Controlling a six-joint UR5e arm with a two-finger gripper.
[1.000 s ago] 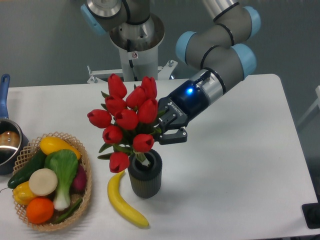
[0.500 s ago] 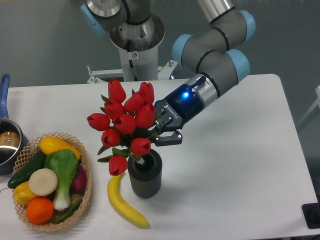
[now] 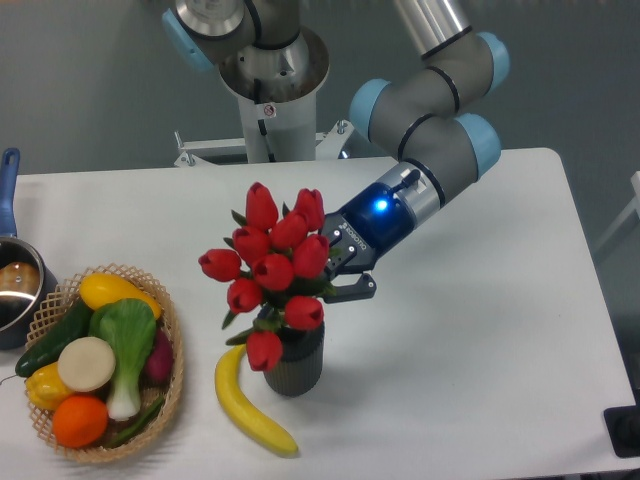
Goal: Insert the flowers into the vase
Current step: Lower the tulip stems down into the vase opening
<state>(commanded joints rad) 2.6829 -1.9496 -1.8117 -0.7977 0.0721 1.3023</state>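
**Ana:** Banana (image 3: 252,405) nearest the front edge, lying at about seven o'clock from the vase (image 3: 293,362) and just beside its base. Does that crowd the step?

**Ben:** Not much. The vase stands upright on the counter (image 3: 480,330), and the flowers (image 3: 275,270) sit right over its mouth, with the lowest bud hanging over the rim on the banana side. The stems look to be going in, though I cannot see how deep.

**Ana:** And the grip?

**Ben:** The gripper (image 3: 345,280) reaches in from two o'clock, its jaws closed on the bunch among the leaves, just above the vase rim. To finish well, I would lower straight down along the vase's axis, keep the bunch from leaning further toward eight o'clock, and let go only once the stems bear on the bottom. The bunch is bigger than the vase, so a sideways tug could tip it.

**Ana:** Room to pull away?

**Ben:** Plenty toward three o'clock, where the counter is bare out to its far edge. At nine o'clock sits the basket (image 3: 172,340) of vegetables, near but not touching, and beyond it the blue-handled pot (image 3: 15,285) at the counter's edge. Farthest back, at twelve, is the arm's base (image 3: 272,90), so retreating up and toward two o'clock seems safest.
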